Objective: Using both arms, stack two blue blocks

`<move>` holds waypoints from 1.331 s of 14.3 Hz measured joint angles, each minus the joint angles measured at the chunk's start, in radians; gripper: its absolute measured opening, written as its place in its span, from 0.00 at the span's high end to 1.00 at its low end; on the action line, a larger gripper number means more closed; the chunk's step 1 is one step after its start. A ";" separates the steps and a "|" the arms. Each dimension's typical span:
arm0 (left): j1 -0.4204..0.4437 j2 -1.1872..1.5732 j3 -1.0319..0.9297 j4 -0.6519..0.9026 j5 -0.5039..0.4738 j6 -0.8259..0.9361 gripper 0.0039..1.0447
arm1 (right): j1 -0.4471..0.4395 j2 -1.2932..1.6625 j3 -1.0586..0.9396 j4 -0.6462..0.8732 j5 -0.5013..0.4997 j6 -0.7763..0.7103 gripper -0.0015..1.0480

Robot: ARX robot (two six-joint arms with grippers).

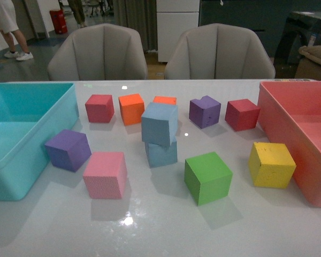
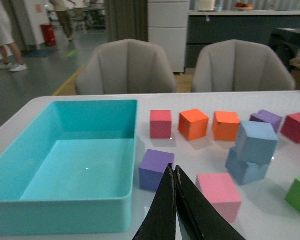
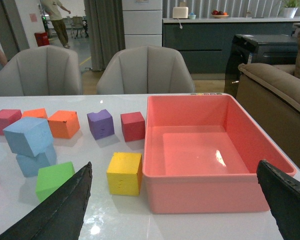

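Note:
Two pale blue blocks stand stacked mid-table: the upper blue block (image 1: 160,123) rests turned and slightly askew on the lower blue block (image 1: 161,153). Both also show in the left wrist view as upper block (image 2: 256,141) on lower block (image 2: 246,167), and in the right wrist view as upper block (image 3: 28,135) and lower block (image 3: 34,162). Neither arm shows in the front view. My left gripper (image 2: 174,171) is shut and empty, well short of the stack, above the purple and pink cubes. My right gripper (image 3: 174,175) is open, wide apart, before the pink bin.
A turquoise bin (image 1: 21,166) stands at the left, a pink bin (image 1: 289,123) at the right. Around the stack lie purple (image 1: 68,149), pink (image 1: 105,174), green (image 1: 207,177), yellow (image 1: 271,164), red (image 1: 99,107), orange (image 1: 131,108) cubes and others behind. Two chairs stand beyond the table.

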 joint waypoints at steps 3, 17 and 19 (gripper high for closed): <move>0.057 -0.105 -0.029 -0.067 0.043 0.001 0.99 | 0.000 0.000 0.000 0.000 0.000 0.000 0.06; 0.058 -0.476 -0.065 -0.419 0.043 0.000 0.99 | 0.000 0.000 0.000 0.000 0.000 0.000 0.06; 0.059 -0.485 -0.065 -0.414 0.041 0.001 0.99 | 0.000 0.000 0.000 0.000 0.000 0.000 0.06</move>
